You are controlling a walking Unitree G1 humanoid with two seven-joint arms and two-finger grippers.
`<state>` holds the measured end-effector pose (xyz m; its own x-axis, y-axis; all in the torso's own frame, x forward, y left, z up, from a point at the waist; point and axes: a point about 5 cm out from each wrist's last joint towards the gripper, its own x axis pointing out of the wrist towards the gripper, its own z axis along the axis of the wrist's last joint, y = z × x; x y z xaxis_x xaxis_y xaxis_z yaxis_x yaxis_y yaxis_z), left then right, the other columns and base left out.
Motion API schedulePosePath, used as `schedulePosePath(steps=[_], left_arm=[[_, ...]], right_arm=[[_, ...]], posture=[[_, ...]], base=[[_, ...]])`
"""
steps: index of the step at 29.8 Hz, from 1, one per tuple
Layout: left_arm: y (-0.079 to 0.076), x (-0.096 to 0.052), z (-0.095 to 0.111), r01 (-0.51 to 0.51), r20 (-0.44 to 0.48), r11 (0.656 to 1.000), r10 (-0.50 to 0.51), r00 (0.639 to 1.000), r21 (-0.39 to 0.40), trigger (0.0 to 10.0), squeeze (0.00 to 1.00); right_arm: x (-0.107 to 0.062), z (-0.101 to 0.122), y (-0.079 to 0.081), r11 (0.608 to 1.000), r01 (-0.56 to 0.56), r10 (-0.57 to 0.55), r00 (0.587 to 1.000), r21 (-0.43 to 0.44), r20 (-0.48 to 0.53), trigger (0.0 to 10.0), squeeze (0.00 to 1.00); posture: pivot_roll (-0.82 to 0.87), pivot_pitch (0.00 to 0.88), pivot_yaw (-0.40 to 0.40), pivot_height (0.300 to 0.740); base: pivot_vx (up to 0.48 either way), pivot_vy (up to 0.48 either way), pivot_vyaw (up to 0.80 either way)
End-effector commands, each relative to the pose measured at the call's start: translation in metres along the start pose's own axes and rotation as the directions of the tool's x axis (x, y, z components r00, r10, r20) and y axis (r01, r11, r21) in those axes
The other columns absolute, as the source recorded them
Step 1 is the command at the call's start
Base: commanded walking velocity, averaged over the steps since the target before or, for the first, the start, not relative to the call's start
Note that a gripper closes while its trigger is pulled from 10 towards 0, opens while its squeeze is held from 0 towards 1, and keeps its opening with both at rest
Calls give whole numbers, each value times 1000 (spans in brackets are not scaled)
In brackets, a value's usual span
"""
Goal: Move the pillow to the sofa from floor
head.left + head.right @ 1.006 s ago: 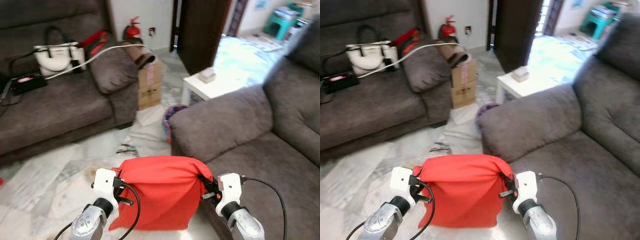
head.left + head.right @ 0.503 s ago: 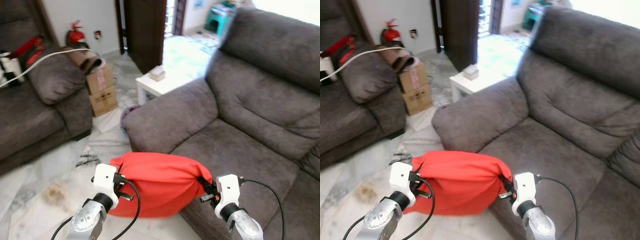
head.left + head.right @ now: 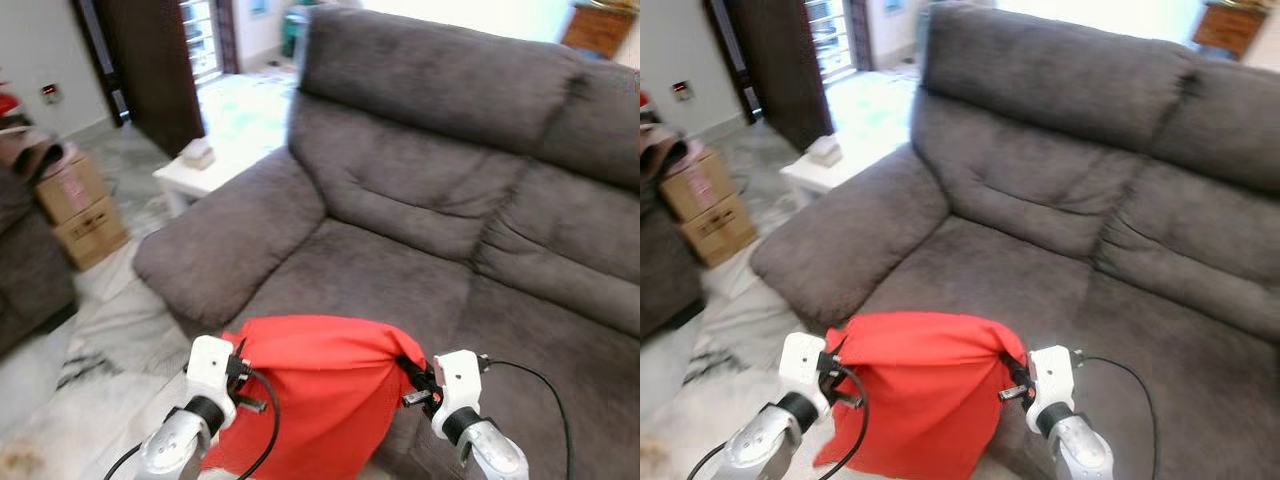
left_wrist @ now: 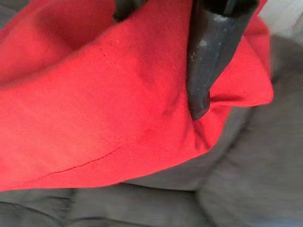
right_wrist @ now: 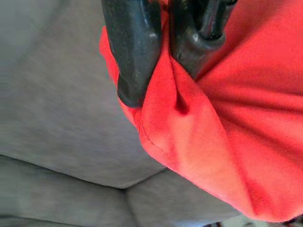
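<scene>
Pillow (image 3: 310,390) pinched by left gripper (image 3: 240,372) & right gripper (image 3: 408,375), at sofa (image 3: 440,240) front.

A red pillow (image 3: 310,385) hung between the left gripper (image 3: 240,375) and the right gripper (image 3: 408,378), each pinching an upper corner, at the front edge of the grey sofa (image 3: 450,200). A white side table (image 3: 200,175) stood beside the sofa's armrest, cardboard boxes (image 3: 80,205) beyond it.

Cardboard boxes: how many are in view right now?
2. The upper cardboard box and the lower cardboard box are stacked on the floor at the robot's far left, beside the white side table. Others may be out of frame.
</scene>
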<state>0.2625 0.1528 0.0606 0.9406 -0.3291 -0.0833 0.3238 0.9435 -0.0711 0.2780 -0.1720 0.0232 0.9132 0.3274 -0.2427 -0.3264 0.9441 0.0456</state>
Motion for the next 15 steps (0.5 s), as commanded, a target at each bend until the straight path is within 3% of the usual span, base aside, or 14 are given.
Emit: schedulePosePath(steps=[1, 15], left_arm=[[-4, 2, 12, 34, 61, 999, -34, 998, 0, 10000, 0], [-8, 1, 11, 63, 50, 998, -64, 997, 14, 10000, 0]], right_arm=[[-1, 9, -12, 998, 65, -65, 997, -6, 39, 10000, 0], [-3, 5, -17, 995, 98, -98, 995, -9, 11, 10000, 0]], posture=[[63, 108, 14, 740], [61, 111, 12, 740]], base=[[0, 0, -800], [0, 0, -800]])
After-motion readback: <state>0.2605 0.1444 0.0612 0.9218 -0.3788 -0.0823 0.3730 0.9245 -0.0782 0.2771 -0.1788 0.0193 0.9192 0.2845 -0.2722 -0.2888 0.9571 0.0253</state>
